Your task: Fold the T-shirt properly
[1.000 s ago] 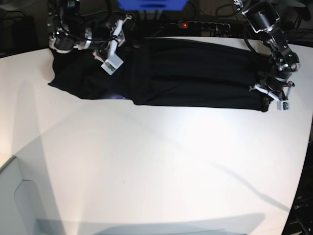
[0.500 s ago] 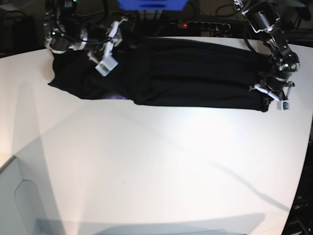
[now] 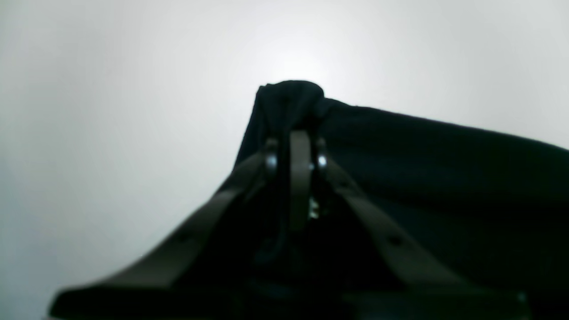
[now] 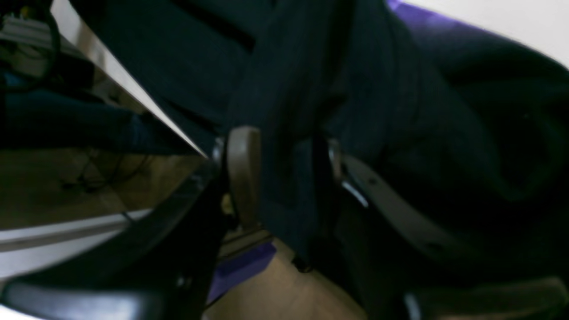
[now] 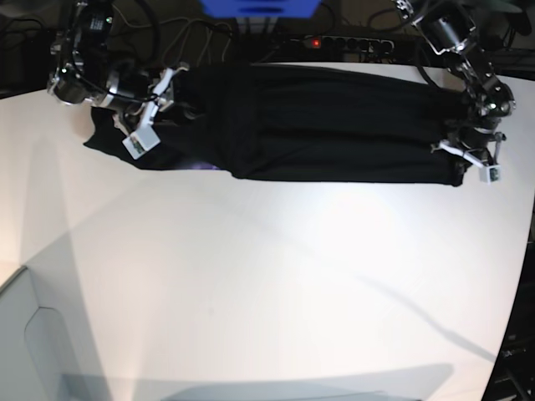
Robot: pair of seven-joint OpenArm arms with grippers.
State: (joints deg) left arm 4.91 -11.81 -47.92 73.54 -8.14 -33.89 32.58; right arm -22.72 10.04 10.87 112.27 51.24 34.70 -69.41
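Base view, L to R. Right gripper [image 5: 149,125] sits at the far-left end of the T-shirt [image 5: 326,125], over the sleeve area near the back edge of the white table [image 5: 267,276]. Vs 1 s ago it has shifted left and a bit toward the front; its white finger tip that was by the shirt's mid-left is now closer to the left hem corner. The cloth there looks bunched. In the right wrist view, its jaws stand partly apart w/ a fold of black cloth [image 4: 284,146] running down beyond them; the gripper is not clamping the shirt fabric.

Middle: shirt lies as a long dark band across the back of the table, roughly same outline as before, front edge about unchanged.

Right end: left gripper [image 5: 470,155] at the shirt's right edge, approx. same spot as earlier, maybe slightly higher. Left wrist view shows its jaws nearly together, pinching a raised peak of black cloth [image 3: 289,104] above the table [image 3: 111,111].

Power strip [image 5: 338,42] w/ red light sits behind the table, unmoved.
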